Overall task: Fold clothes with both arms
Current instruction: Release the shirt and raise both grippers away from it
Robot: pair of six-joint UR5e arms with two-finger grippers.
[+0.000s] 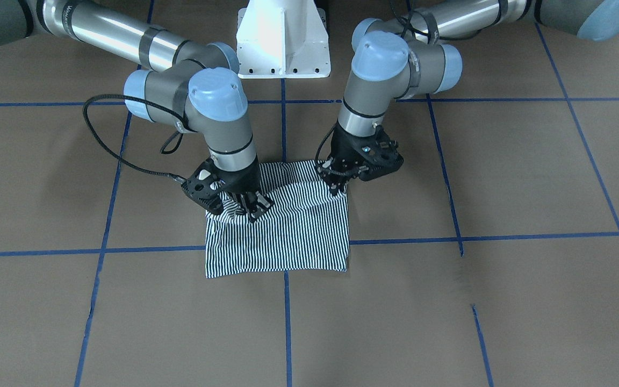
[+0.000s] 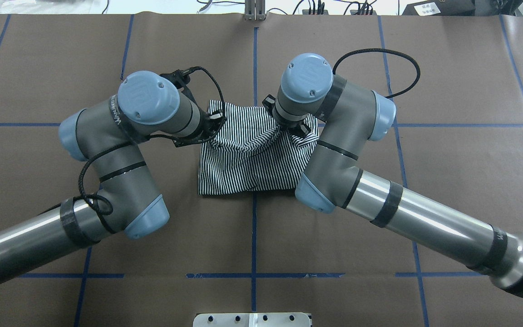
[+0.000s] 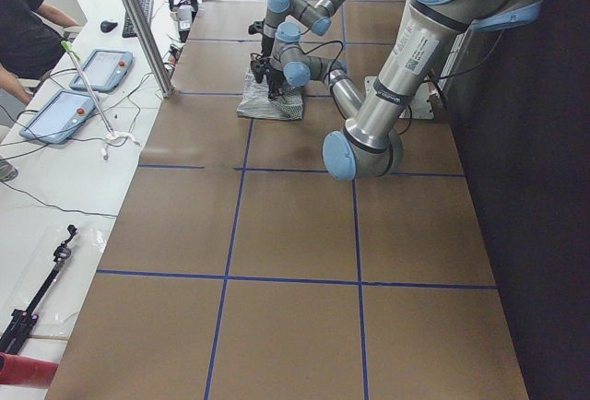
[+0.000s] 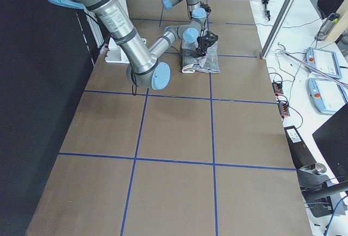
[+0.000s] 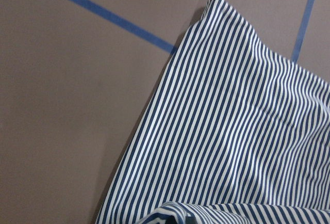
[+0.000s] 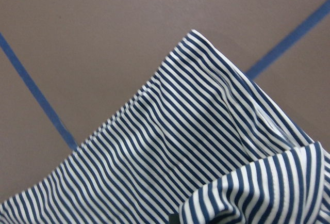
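The navy-and-white striped polo shirt lies folded into a rough square at the table's middle. Its collar, placket and logo are hidden. My left gripper is shut on the shirt's edge at one corner, on the side away from my base. My right gripper is shut on the same edge well in from the other corner. Both hold that edge a little above the table, and the cloth sags between them. The left wrist view shows flat striped cloth below a held fold; the right wrist view shows the same.
The white pedestal base stands behind the shirt on my side. Blue tape lines divide the brown table cover. In the exterior left view a side bench with tablets and a seated person lies beyond the table's far edge.
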